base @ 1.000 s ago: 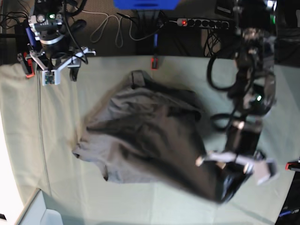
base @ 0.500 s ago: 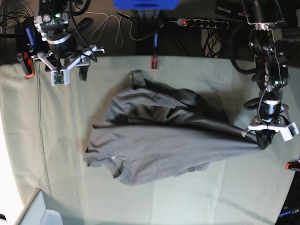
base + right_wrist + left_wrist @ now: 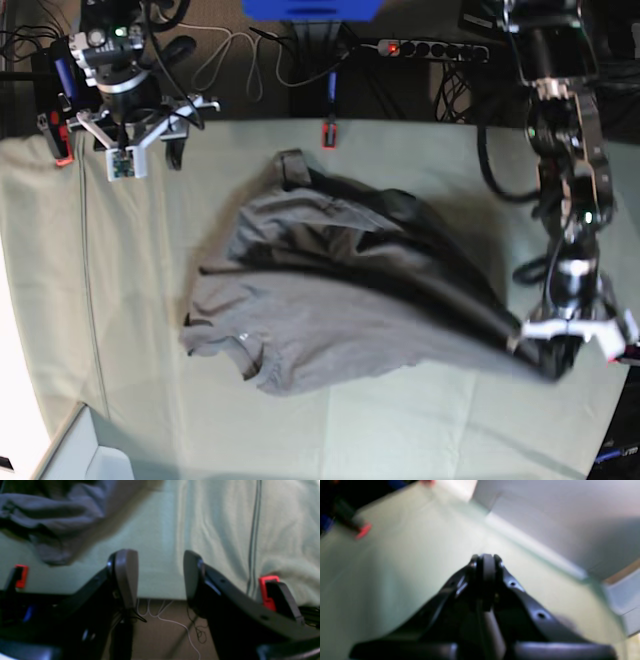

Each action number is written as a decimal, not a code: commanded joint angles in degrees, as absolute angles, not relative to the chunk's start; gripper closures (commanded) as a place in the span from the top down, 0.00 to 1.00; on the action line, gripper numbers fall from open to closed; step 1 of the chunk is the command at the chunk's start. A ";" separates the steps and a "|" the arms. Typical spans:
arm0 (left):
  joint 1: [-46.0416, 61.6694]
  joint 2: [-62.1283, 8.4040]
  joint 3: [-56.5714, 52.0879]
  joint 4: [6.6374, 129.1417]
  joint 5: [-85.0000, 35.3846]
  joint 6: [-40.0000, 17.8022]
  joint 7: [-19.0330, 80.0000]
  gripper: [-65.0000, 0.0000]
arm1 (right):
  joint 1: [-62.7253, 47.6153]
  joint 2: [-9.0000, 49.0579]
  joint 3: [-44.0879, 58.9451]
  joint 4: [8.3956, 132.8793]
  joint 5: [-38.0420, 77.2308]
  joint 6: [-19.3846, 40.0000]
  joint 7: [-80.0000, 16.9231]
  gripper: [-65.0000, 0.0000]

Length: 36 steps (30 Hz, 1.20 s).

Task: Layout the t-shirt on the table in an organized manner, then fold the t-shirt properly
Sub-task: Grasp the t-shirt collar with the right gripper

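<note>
Base view: the single grey t-shirt (image 3: 340,300) lies crumpled near the middle of the counter (image 3: 60,300), one corner drawn out in a taut fold to the left end effector (image 3: 556,362), which is clenched on that fabric close to the counter's edge. The left wrist view does not show the cloth clearly; it shows only the left end effector (image 3: 485,580) with its jaws pressed together, blurred, over bare pale green cloth, with a grey wall and pale floor beyond the counter's edge ahead of it. The right end effector (image 3: 125,150) hangs released and empty over the far corner of the counter, well apart from the t-shirt. The right wrist view confirms this: the two fingers (image 3: 126,575) of the right end effector (image 3: 160,580) stand apart with nothing between them, and the t-shirt (image 3: 50,520) appears ahead and to one side of them, untouched. Counts: one garment, two arms, two red clamps (image 3: 268,590) beside the right end effector in its wrist view, and one red clamp (image 3: 327,133) at the middle of the far edge in the base view. The counter is covered with creased mint-green cloth; behind it run a power strip (image 3: 430,48) and loose cables (image 3: 235,60) on a brown floor.
</note>
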<state>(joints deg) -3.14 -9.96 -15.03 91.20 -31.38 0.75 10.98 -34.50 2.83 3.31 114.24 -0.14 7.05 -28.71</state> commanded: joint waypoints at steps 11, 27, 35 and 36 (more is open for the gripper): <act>-12.53 -10.24 -2.59 96.31 -31.52 0.22 9.10 0.00 | -34.51 2.86 3.47 115.03 -0.22 7.96 -30.02 0.46; 12.26 -14.11 -20.70 105.98 -40.66 0.04 9.19 0.00 | -21.85 2.95 4.53 115.47 -0.22 11.38 -34.07 0.46; 18.42 -16.04 -21.05 98.51 -47.87 0.04 9.19 0.00 | -6.20 4.53 -2.24 110.73 -0.31 24.84 -39.60 0.52; 18.86 -16.04 -21.05 98.24 -48.04 0.04 9.19 0.00 | -4.44 4.53 -2.86 108.88 -0.31 24.84 -39.60 0.54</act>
<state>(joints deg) 19.20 -15.40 -20.80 97.36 -47.53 0.49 10.59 -5.10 4.29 -3.07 107.90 -0.25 23.97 -40.40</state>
